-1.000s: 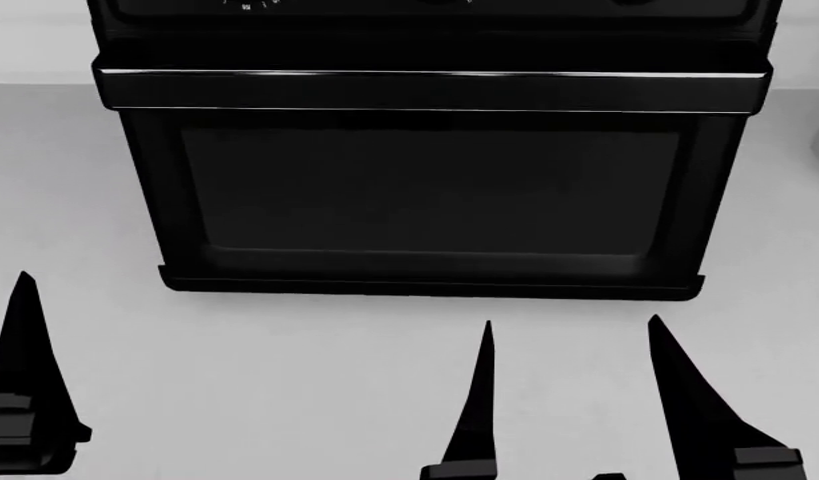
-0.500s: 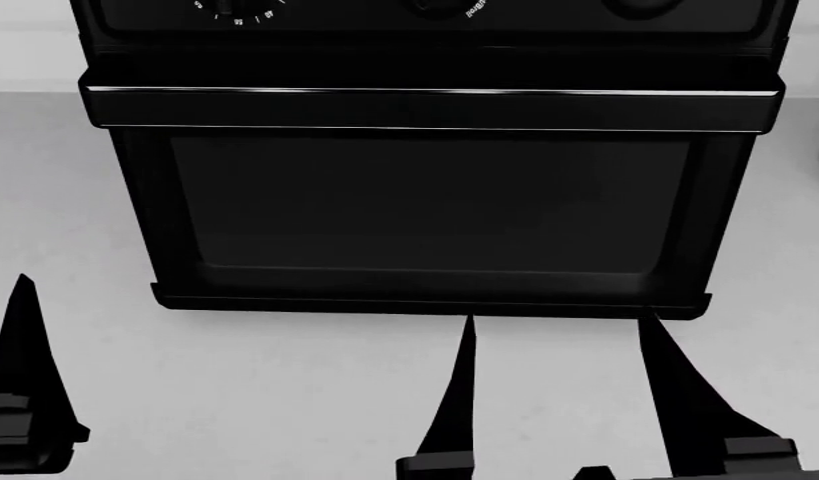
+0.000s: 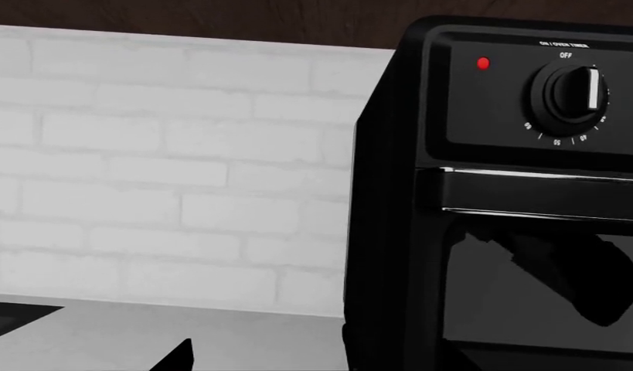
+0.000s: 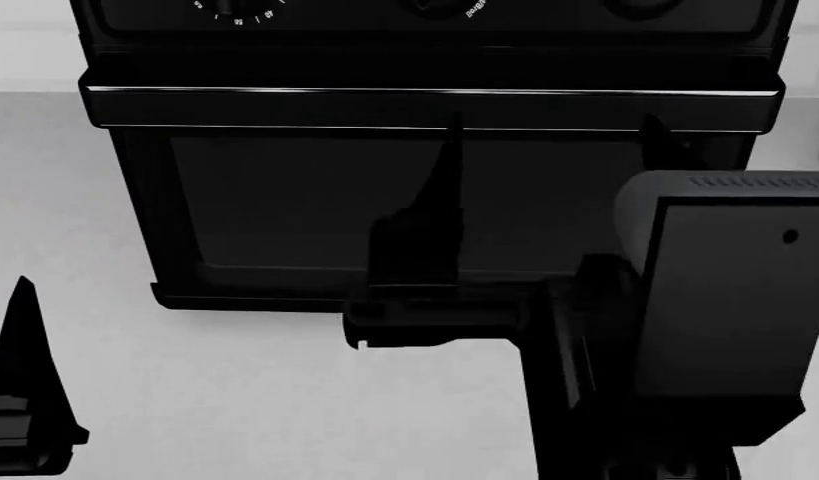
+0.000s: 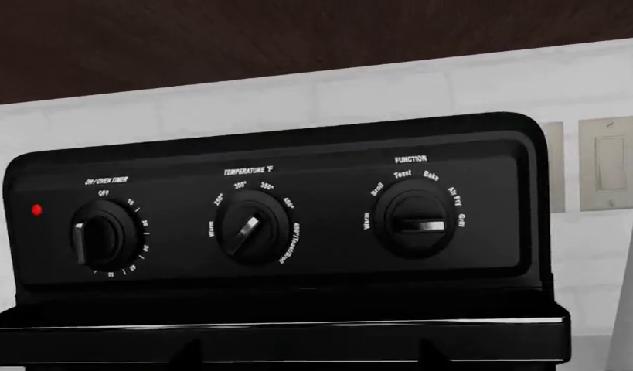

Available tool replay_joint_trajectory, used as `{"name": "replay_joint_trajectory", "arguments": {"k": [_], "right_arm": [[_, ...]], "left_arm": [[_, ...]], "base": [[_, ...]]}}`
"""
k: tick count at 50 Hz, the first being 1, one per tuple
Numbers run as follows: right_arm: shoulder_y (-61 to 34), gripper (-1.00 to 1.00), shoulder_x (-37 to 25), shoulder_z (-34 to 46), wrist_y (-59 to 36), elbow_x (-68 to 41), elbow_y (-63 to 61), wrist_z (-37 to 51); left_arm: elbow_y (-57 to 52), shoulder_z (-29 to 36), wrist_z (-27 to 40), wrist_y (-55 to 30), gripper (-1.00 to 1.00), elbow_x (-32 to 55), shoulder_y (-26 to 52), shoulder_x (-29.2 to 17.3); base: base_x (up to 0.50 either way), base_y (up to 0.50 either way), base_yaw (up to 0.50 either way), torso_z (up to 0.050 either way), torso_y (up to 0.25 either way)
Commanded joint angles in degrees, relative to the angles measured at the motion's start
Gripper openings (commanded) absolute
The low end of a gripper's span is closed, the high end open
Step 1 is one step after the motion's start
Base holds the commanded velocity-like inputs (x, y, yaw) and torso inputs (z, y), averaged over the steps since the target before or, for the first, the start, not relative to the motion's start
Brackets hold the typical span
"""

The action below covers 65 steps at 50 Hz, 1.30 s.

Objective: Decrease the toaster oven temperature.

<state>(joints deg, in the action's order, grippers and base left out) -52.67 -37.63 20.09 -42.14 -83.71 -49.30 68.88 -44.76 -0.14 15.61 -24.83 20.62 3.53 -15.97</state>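
The black toaster oven (image 4: 289, 200) stands on the counter right in front of me, with its bar handle (image 4: 249, 105) across the top of the dark glass door. My right gripper (image 4: 553, 140) is open and empty, raised in front of the door with its fingertips (image 4: 449, 150) at handle height. In the right wrist view the gripper (image 5: 310, 352) faces the panel below the temperature knob (image 5: 252, 232), between the timer knob (image 5: 102, 239) and the function knob (image 5: 414, 224). My left gripper (image 4: 22, 400) hangs low at the left, open and empty; one fingertip (image 3: 182, 355) shows.
The grey counter (image 4: 249, 400) spreads in front of the oven. A white brick wall (image 3: 141, 154) stands behind it, with a light switch plate (image 5: 608, 162) right of the oven. A red lamp (image 5: 35, 209) glows beside the timer knob.
My right arm has risen from the bottom of the head view to in front of the oven door, fingertips now at handle height. The left gripper has stayed put.
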Motion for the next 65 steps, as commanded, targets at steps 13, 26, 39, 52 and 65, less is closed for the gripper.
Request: {"name": "replay_joint_trajectory", "arguments": {"k": [13, 26, 39, 52, 65], "right_arm": [[-23.73, 1.00, 4.13, 4.72, -2.03, -20.83, 13.25, 11.47], [-24.29, 1.00, 6.82, 5.60, -0.79, -19.71, 20.07, 8.74], [-23.83, 1.00, 9.56, 7.02, 0.25, -18.56, 25.15, 6.96], [-23.60, 1.00, 11.19, 8.51, 0.42, -16.59, 28.07, 4.74], [-23.91, 1.00, 12.07, 9.65, 0.40, -14.11, 32.43, 1.04]], "left_arm": [[0.53, 0.03, 0.55, 0.98, 1.00, 0.91, -0.42, -0.92], [0.26, -0.49, 1.00, 1.07, 1.00, 1.70, -0.68, -1.60], [1.31, -1.45, 0.78, 2.70, 1.00, 2.35, -1.61, -1.92], [2.57, -1.22, 0.62, 3.63, 1.00, 2.32, -1.54, -2.08], [2.84, -0.74, 0.84, 3.92, 1.00, 2.06, -1.69, -2.35]], "base": [[0.00, 0.00, 0.00, 0.000, 0.000], [0.00, 0.00, 0.00, 0.000, 0.000], [0.00, 0.00, 0.00, 0.000, 0.000], [0.00, 0.00, 0.00, 0.000, 0.000], [0.00, 0.00, 0.00, 0.000, 0.000]]}}
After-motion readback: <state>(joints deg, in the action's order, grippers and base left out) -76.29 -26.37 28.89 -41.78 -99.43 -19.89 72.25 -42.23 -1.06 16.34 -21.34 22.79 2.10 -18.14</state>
